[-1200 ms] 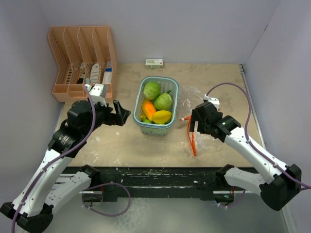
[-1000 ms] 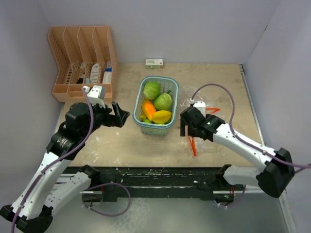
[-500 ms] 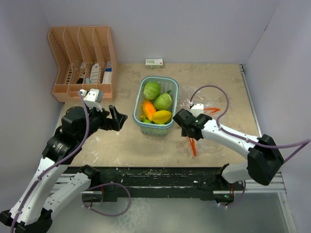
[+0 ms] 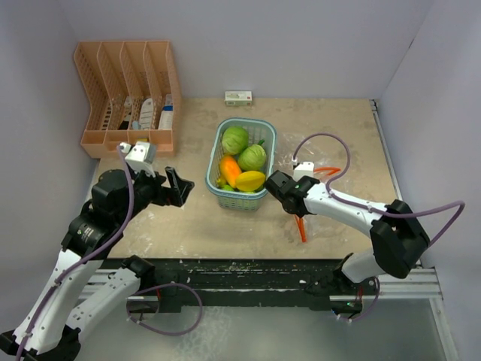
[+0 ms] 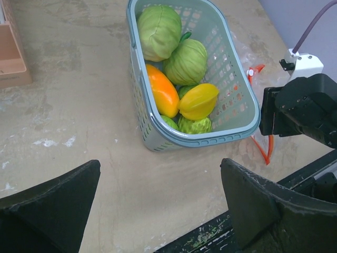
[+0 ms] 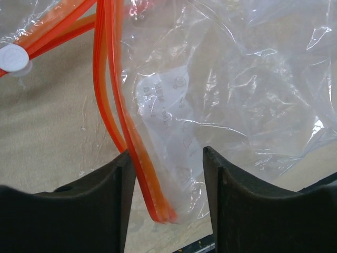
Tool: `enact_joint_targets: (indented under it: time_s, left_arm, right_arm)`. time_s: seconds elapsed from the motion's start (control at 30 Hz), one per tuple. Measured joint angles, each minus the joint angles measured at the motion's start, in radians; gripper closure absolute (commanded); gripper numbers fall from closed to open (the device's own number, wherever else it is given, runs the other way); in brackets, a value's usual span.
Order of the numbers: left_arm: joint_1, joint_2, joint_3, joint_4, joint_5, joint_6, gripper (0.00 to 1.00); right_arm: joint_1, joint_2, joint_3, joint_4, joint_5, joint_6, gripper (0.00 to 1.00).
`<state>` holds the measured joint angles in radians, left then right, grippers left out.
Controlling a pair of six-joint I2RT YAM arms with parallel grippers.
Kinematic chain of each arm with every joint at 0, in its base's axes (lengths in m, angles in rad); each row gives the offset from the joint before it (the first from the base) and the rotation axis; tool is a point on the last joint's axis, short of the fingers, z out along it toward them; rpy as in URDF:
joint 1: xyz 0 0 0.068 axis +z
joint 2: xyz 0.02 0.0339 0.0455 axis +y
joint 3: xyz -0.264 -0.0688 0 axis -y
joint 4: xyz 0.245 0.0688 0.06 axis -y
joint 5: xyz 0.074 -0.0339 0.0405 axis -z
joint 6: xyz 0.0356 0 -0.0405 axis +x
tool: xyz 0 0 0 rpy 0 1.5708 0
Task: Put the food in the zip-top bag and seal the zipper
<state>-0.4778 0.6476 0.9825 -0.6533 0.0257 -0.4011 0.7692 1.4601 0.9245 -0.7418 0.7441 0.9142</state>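
Well, materials: scuffed tan table (image 4: 195, 226); a pale blue-green plastic basket (image 5: 131, 50) with lattice walls and rounded corners; a clear, crinkled zip-top bag (image 6: 237, 95) edged by an orange zipper (image 6: 113, 100) with a round white slider (image 6: 13, 58).
Food: two ribbed pale-green cabbages (image 5: 159, 31) (image 5: 185, 62), a smooth orange fruit (image 5: 163, 90), a ridged yellow fruit (image 5: 198, 101) and a bumpy green piece (image 5: 195, 125), all lying in the basket.
Bag: flat on the table just right of the basket; its two orange strips run side by side, parting toward the slider.
Right gripper (image 6: 166, 153): low over the bag's corner, black fingers partly apart, astride the zipper's end; the strip runs along one finger's inner edge, film fills the gap, nothing pinched.
Left gripper (image 5: 160, 168): fingers spread wide, holding nothing, hovering left of the basket and facing it.
Around: a peach slotted rack (image 4: 124, 83) at the far left; a small white-and-green box (image 4: 238, 98) by the back wall; the basket stands between the two grippers.
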Motion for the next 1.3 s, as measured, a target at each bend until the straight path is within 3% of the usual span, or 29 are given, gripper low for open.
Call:
enact_joint_targets:
  time_s: [0.13, 0.23, 0.4, 0.6, 0.77, 0.93, 1.13, 1.3]
  left_arm:
    - [0.000, -0.013, -0.014, -0.011, -0.003, 0.000, 0.01]
    - [0.000, -0.024, -0.014, -0.029, -0.007, 0.001, 0.01]
    - [0.000, -0.039, -0.010, -0.040, -0.008, 0.001, 0.01]
    - [0.000, -0.039, 0.018, -0.024, 0.047, 0.000, 0.01]
    - [0.000, -0.022, 0.019, 0.117, 0.198, -0.036, 0.00]
    - [0.000, 0.076, 0.019, 0.315, 0.357, -0.117, 0.09]
    - [-0.016, 0.237, 0.018, 0.519, 0.469, -0.229, 0.10]
    - [-0.203, 0.332, 0.054, 0.559, 0.397, -0.229, 0.13]
  right_arm:
    - [0.000, -0.001, 0.000, -0.003, 0.010, 0.014, 0.67]
    - [-0.004, -0.003, 0.000, -0.006, 0.020, 0.022, 0.99]
    - [-0.005, -0.069, 0.010, -0.048, 0.026, 0.029, 1.00]
    - [-0.005, -0.303, 0.122, -0.080, 0.008, -0.047, 1.00]
    - [-0.005, -0.474, 0.232, -0.010, -0.164, -0.190, 1.00]
    - [-0.003, -0.477, 0.337, 0.037, -0.359, -0.281, 1.00]
    - [-0.001, -0.404, 0.391, 0.060, -0.475, -0.342, 1.00]
    - [0.003, -0.362, 0.423, 0.095, -0.527, -0.367, 1.00]
